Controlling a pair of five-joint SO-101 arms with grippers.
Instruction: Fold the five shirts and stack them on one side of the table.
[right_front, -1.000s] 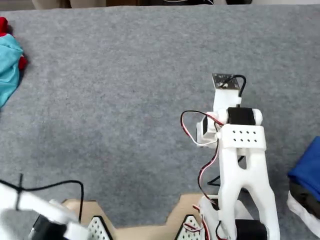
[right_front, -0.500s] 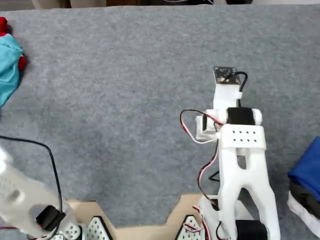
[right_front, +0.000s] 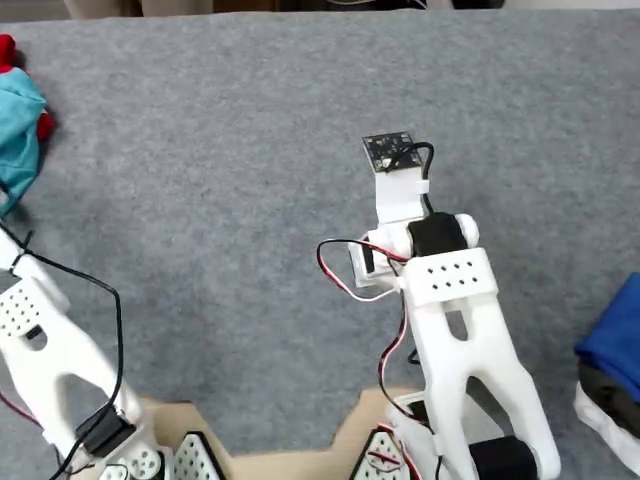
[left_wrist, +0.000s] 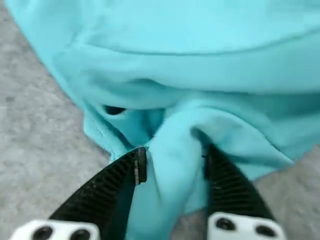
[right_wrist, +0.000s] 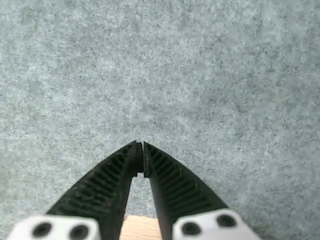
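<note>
A teal shirt lies bunched at the table's far left edge, with a red garment behind it. In the left wrist view my left gripper is open, and a raised fold of the teal shirt sits between its two black fingers. The left arm stands at the lower left of the high view. My right gripper is shut and empty, low over bare grey felt. The right arm stands near the table's middle.
A stack of folded shirts sits at the right edge: blue on top, a dark one under it, white lowest. Grey felt covers the table. The wooden base plate lies at the near edge.
The left arm has swung from the near edge out to the left, toward the teal shirt. The right arm has turned to the left.
</note>
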